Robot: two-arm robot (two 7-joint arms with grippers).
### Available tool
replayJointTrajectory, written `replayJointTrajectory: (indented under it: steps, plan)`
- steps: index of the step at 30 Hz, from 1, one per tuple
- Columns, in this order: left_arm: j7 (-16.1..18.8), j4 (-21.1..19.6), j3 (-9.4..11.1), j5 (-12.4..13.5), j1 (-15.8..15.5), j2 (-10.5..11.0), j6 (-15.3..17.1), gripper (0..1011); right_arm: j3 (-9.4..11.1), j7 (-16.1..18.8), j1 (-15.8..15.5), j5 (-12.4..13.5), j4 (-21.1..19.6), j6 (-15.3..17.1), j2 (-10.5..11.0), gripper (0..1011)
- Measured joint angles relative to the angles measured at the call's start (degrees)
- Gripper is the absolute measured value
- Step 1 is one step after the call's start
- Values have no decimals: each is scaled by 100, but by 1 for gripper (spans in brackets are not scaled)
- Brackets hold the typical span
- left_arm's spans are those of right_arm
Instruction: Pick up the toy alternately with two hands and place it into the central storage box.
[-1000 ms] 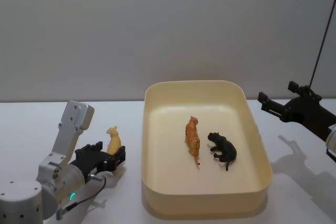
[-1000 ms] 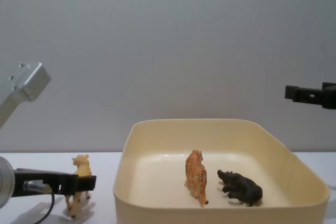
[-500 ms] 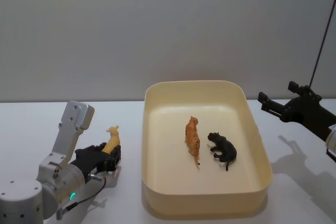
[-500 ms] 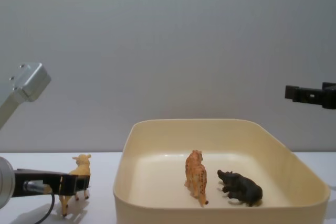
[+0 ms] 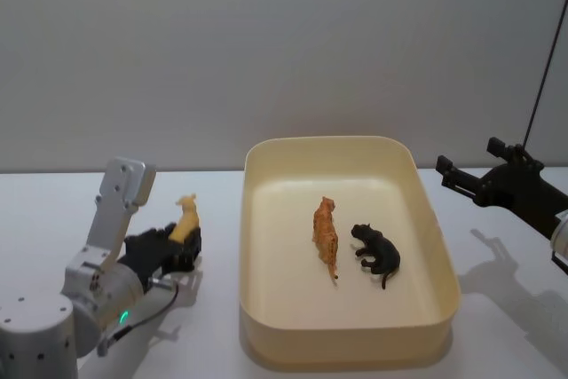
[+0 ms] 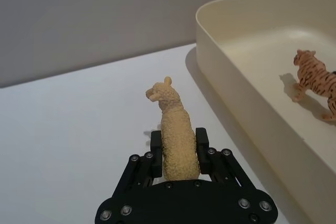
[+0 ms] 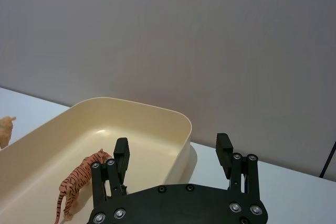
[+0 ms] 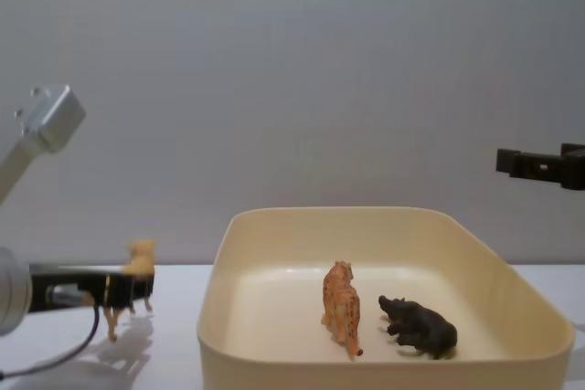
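Observation:
A pale yellow toy animal [image 5: 186,217] [image 8: 139,258] hangs a little above the white table, left of the cream-yellow central storage box [image 5: 346,142] [image 8: 366,370]. My left gripper [image 5: 180,246] [image 6: 178,139] [image 8: 128,288] is shut on its body, and its head and neck [image 6: 164,92] stick out past the fingers. My right gripper [image 5: 468,157] [image 7: 173,143] [image 8: 512,162] hovers open and holds nothing, above the table to the right of the box.
Inside the box stands an orange striped tiger [image 5: 326,235] [image 8: 341,306] [image 7: 79,184] with a black animal [image 5: 377,253] [image 8: 419,324] lying beside it. A thin dark cable [image 5: 543,68] runs down at the far right. A plain grey wall stands behind the table.
My left gripper has risen and drawn back to the left with the yellow toy, whose feet have left the table. The right arm and the toys in the box have not moved.

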Motion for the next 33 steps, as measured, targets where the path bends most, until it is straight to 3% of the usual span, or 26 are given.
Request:
replayJointTrajectory:
  steps: [11, 18, 33]
  plan:
    - [187, -43, -90, 325, -290, -106, -355, 347, 0, 0, 0, 0, 0, 0, 0, 1001]
    - [193, -151, -139, 489, -437, -133, -418, 347, 0, 0, 0, 0, 0, 0, 0, 1001]
    - [-588, -158, -138, 656, -854, -285, -249, 347, 0, 0, 0, 0, 0, 0, 0, 1001]
